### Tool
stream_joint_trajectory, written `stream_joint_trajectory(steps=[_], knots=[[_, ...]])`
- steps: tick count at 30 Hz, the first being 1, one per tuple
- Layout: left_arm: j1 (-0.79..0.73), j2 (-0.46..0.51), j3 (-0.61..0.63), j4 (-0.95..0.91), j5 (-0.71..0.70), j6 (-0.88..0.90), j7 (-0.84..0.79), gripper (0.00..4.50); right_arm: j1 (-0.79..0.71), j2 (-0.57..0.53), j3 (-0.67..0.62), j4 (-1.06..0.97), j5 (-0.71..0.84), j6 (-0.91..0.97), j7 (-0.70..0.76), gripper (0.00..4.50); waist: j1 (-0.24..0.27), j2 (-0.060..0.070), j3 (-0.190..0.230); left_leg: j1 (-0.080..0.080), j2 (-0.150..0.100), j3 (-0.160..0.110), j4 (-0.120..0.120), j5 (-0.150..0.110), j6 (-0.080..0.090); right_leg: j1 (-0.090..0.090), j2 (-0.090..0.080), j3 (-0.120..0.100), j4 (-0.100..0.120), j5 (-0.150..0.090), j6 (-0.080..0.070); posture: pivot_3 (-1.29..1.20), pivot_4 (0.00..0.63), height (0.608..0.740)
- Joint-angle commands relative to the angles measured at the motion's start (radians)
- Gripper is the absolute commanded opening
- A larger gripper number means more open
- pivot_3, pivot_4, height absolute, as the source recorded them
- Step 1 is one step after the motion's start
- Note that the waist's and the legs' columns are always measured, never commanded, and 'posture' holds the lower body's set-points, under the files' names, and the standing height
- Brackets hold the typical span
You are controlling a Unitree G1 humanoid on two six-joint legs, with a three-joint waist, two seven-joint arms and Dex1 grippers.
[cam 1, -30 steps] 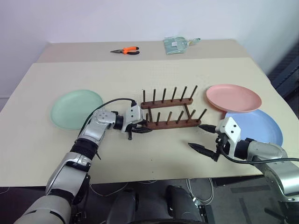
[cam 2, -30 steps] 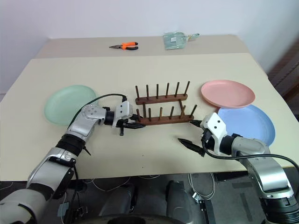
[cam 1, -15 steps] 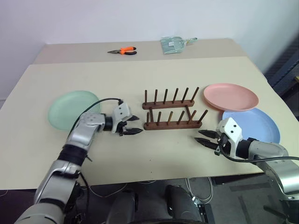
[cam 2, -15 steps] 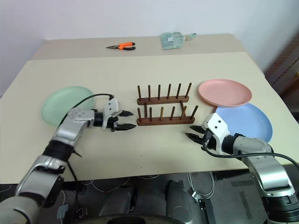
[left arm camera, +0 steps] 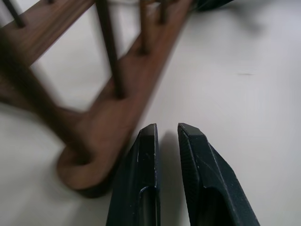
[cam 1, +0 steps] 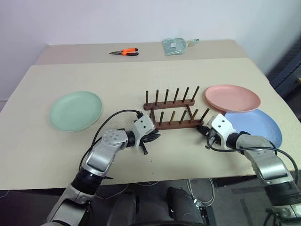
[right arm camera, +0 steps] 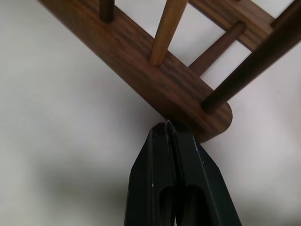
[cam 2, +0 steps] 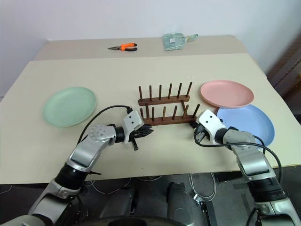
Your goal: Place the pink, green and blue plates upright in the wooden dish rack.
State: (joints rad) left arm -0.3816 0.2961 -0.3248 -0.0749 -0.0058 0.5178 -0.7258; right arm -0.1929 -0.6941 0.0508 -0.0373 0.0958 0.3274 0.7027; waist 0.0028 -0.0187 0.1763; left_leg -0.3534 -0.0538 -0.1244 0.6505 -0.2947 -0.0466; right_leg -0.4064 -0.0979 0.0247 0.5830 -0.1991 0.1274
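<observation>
The wooden dish rack (cam 1: 172,125) stands empty mid-table. On the table lie the green plate (cam 1: 76,110) at the left, the pink plate (cam 1: 232,98) at the right, and the blue plate (cam 1: 257,127) just in front of the pink one. My left gripper (cam 1: 152,136) lies low on the table at the left end of the rack's near rail (left arm camera: 117,117). Its fingers (left arm camera: 146,146) are nearly together with nothing between them. My right gripper (cam 1: 201,128) is shut. Its tips (right arm camera: 168,125) touch the right end of that rail (right arm camera: 141,70).
Orange-handled pliers (cam 1: 125,52) and a clear plastic packet (cam 1: 177,45) lie on the far strip of the table. The table's front edge (cam 1: 155,181) runs close below both arms. Cables trail from both wrists.
Both grippers have come in to the two ends of the rack's near rail. The right one went from wide open to shut. The left one swung to the front and right, fingers closing.
</observation>
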Motion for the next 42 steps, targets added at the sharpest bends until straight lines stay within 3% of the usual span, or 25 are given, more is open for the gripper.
stream_joint_trajectory(steps=[1,16,20,26,29,33,42], knots=[[-0.038,-0.017,0.026,0.086,0.049,-0.015,0.106,0.67,-0.075,0.041,0.029,0.072,-0.044,-0.019,-0.031,0.00,0.000,0.000,0.000,0.000,0.000,0.000,0.000,0.000,0.000,0.000,0.000,0.000,0.000,0.000,0.000,0.00,0.150,0.740],[-0.087,-0.030,0.041,0.217,0.038,-0.108,0.182,0.67,-0.215,0.093,0.013,0.225,-0.080,-0.102,-0.052,0.00,-0.015,0.001,-0.001,0.001,0.000,0.000,0.000,0.001,-0.001,0.000,0.000,0.000,0.001,0.003,-0.004,0.00,0.150,0.740],[-0.082,-0.029,0.031,0.212,0.037,-0.118,0.181,0.60,-0.182,0.051,-0.005,0.157,-0.062,-0.122,-0.009,1.27,-0.014,0.001,-0.001,0.000,0.000,0.000,-0.001,0.001,-0.001,0.000,0.000,0.000,0.001,0.003,-0.003,0.00,0.150,0.740],[-0.066,-0.009,0.043,0.151,0.017,-0.132,0.158,0.60,-0.177,-0.160,-0.166,-0.014,-0.015,-0.060,0.075,4.22,-0.015,0.002,-0.001,-0.001,-0.001,0.000,0.000,0.001,-0.001,-0.001,0.000,0.000,0.001,0.003,-0.003,0.00,0.150,0.740],[-0.057,0.006,0.041,0.083,-0.017,-0.155,0.104,0.60,-0.166,-0.279,-0.154,0.055,-0.098,-0.121,0.097,4.22,-0.016,0.002,-0.001,0.000,0.000,0.000,-0.002,0.001,-0.001,-0.001,0.000,0.000,0.001,0.002,-0.003,0.00,0.150,0.740],[-0.060,0.003,0.042,0.035,-0.058,-0.160,0.053,0.60,-0.176,-0.327,-0.103,0.184,-0.155,-0.212,0.121,4.22,-0.015,0.002,-0.001,-0.001,0.000,0.001,-0.001,0.001,-0.001,-0.001,0.000,0.000,-0.001,0.002,-0.003,0.00,0.150,0.740],[-0.043,0.003,0.038,-0.047,-0.114,-0.150,-0.020,0.60,-0.314,-0.231,-0.014,0.343,-0.197,-0.251,0.103,4.22,-0.017,0.003,0.000,-0.001,0.000,0.002,-0.002,0.001,-0.001,-0.001,0.000,0.001,0.000,0.003,-0.003,0.00,0.150,0.740]])
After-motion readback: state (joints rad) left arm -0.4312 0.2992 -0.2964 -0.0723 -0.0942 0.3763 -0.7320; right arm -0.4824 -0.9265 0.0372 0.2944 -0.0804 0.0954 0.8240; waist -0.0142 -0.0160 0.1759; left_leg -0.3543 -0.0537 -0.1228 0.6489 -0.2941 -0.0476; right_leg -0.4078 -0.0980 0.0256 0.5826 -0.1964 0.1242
